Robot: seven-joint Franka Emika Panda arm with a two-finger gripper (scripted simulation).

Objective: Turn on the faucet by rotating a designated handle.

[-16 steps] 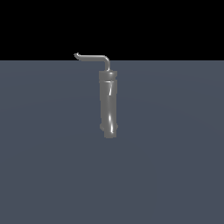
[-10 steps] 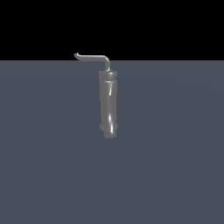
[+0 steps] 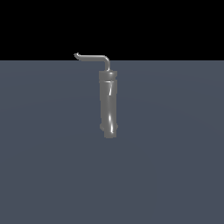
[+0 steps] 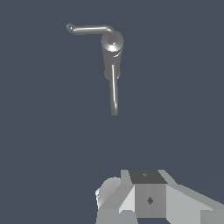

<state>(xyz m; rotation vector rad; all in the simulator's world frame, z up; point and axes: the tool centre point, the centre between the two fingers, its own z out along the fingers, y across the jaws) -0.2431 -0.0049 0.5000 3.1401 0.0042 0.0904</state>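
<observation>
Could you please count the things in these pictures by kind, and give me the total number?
Faucet body: 1
Thin rods on the faucet: 2, the handle and a second rod
End effector: 1
Total: 4

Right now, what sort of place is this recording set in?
Likely a bare simulated test scene, not a real room: a lone faucet with its handle stands on a flat, featureless grey floor under a plain black backdrop.
</observation>
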